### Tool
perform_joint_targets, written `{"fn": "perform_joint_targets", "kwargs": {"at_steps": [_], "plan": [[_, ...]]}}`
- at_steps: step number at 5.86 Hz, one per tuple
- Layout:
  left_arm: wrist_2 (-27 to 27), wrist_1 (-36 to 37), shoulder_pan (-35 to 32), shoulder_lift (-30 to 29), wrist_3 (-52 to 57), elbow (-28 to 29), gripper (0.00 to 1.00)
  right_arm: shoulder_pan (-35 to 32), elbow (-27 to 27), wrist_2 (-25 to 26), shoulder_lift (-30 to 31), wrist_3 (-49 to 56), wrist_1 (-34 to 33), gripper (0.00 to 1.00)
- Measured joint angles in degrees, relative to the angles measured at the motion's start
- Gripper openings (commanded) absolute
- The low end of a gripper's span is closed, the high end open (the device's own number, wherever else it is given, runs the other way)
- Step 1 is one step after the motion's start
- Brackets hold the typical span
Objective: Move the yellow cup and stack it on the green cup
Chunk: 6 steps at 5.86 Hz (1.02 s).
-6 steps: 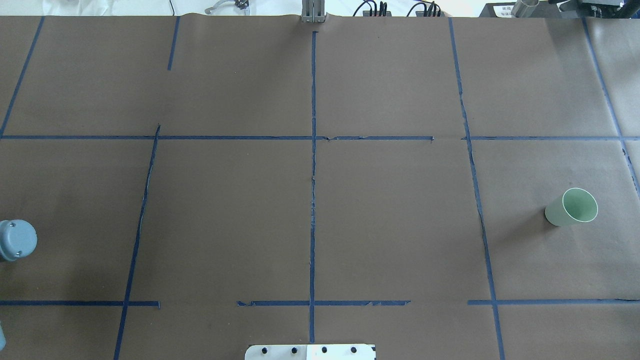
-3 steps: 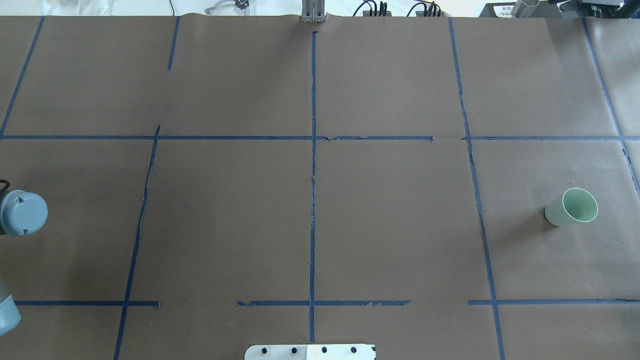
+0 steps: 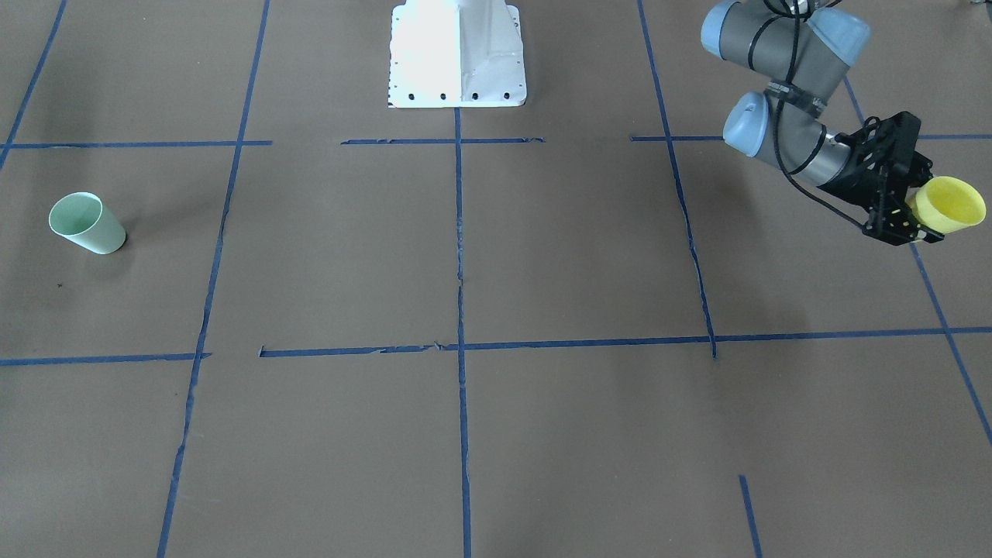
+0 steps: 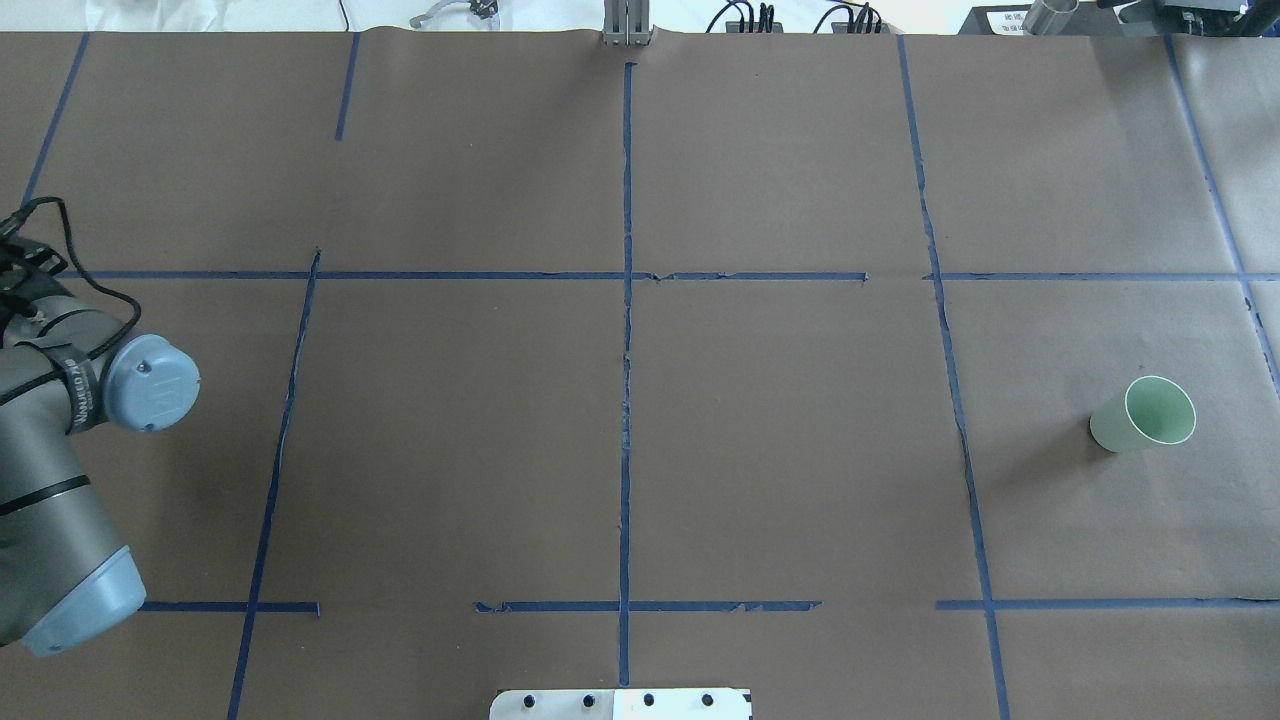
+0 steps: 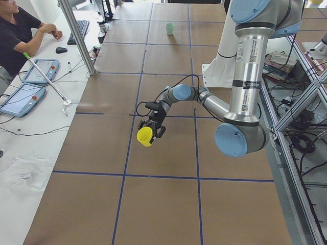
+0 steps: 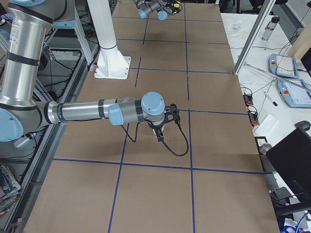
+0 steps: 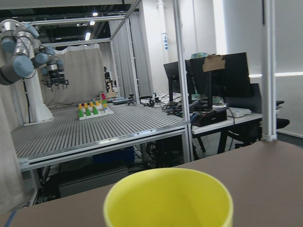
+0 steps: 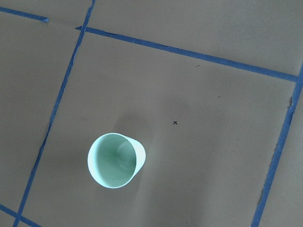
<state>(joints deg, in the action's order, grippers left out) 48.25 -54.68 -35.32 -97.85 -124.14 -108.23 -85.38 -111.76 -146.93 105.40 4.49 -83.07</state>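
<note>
**Presently: yellow cup gripped by the left gripper, green cup well apart**

Front-facing view: the left gripper [image 3: 908,211] is seen at 3 o'clock, closed around the yellow cup [image 3: 947,205]. The cup is held tilted, its mouth turned toward the 3 o'clock edge. The green cup [image 3: 85,223] is found at 9 o'clock, standing on the brown table [image 3: 581,256], well apart from the yellow one. A white base [image 3: 457,50] is fixed at 12 o'clock.

Overhead view: the green cup is placed at 3 o'clock, mouth up. The left arm [image 4: 60,450] is brought in at 9 o'clock. Blue tape [image 4: 626,350] is laid in a grid.

Left view: the yellow cup is carried near the centre, clear of the table; the green cup is seen small at 12 o'clock. A person [image 5: 20,35] is seated at 10 o'clock.

Right view: the right arm [image 6: 82,111] is stretched over the table, the right gripper [image 6: 161,130] pointed down near the centre. Whether its jaws are wide or narrow cannot be told.

Left wrist view: the yellow rim is seen at 6 o'clock.

Right wrist view: the green cup is seen from above at 7 o'clock, upright.
</note>
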Motion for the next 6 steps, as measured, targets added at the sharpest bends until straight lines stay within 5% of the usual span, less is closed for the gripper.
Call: {"fn": "perform_joint_targets", "kwargs": {"at_steps": [3, 6], "plan": [[-8.58, -20.56, 1.82, -2.92, 11.49, 2.03, 0.03, 0.69, -0.16, -0.62, -0.34, 0.05, 1.20, 1.00], [-9.12, -62.70, 3.57, -3.47, 37.75, 14.77, 0.04, 1.28, -0.12, -4.67, -0.53, 0.08, 2.73, 1.00]]}}
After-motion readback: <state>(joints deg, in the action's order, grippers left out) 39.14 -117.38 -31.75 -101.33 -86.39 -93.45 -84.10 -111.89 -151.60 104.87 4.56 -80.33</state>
